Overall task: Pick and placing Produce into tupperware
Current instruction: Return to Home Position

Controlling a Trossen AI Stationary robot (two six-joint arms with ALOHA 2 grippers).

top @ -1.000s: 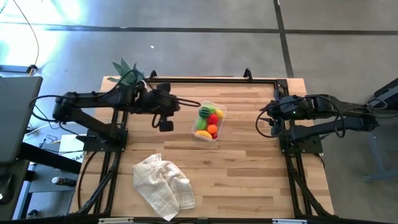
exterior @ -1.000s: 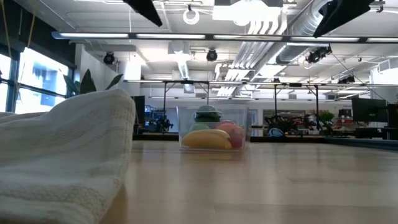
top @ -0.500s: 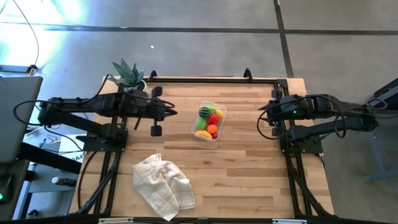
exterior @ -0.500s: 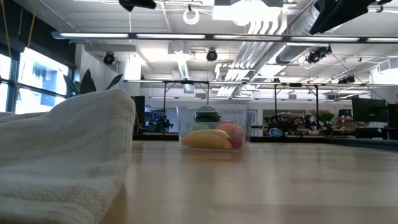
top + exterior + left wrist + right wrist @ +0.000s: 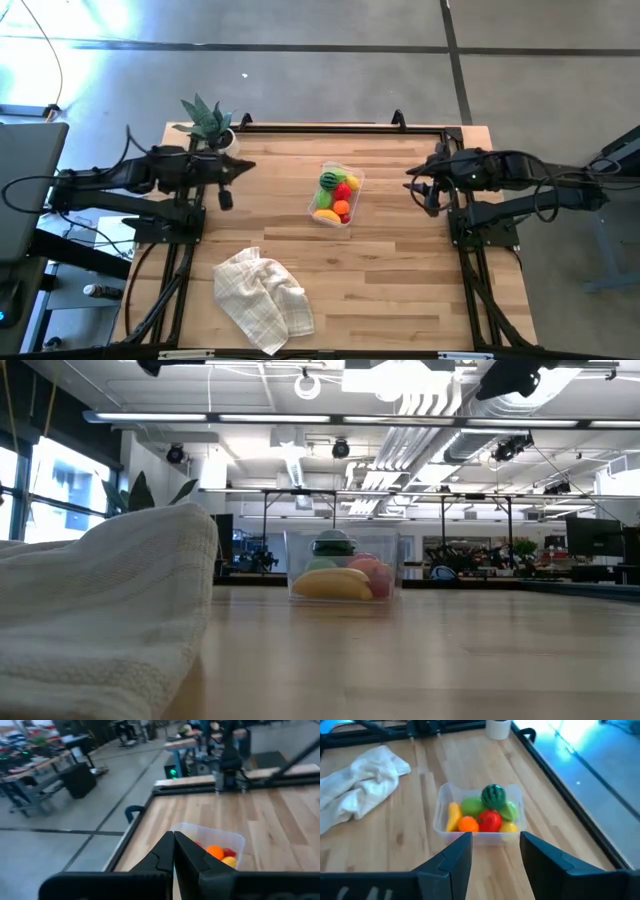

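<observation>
Tub (image 5: 358,174): clear, on the table (image 5: 400,270), near the centre of the high view. It also sits mid-frame in the low view.
Produce: all of it lies inside the tub.
Melon (image 5: 493,796): at the tub's upper end in the high view, on top of the pile.
Red piece (image 5: 490,820): mid-tub, just below the melon in the high view, touching the orange ball.
Orange ball (image 5: 468,823): toward the tub's lower end in the high view, between the red piece and the banana.
Banana (image 5: 453,815): at the tub's lower-left in the high view. In the low view it lies across the front, against the near wall.
Green pieces (image 5: 471,806): at the tub's left side and upper end in the high view, beside the melon.
Small yellow piece (image 5: 509,826): at the tub's right side in the high view, beside the red piece.
Left gripper (image 5: 173,836): left of centre in the high view, above the table's upper-left part and just right of the plant. It is well apart from the tub, with fingers pressed together and empty.
Right gripper (image 5: 496,837): right of centre in the high view, level with the tub's upper end and well apart from it. It points at the tub, with fingers spread and empty.
Cloth (image 5: 263,297): white checked and crumpled, on the table at the lower left of the high view. It fills the left of the low view.
Plant (image 5: 207,120): at the table's upper-left corner in the high view.
</observation>
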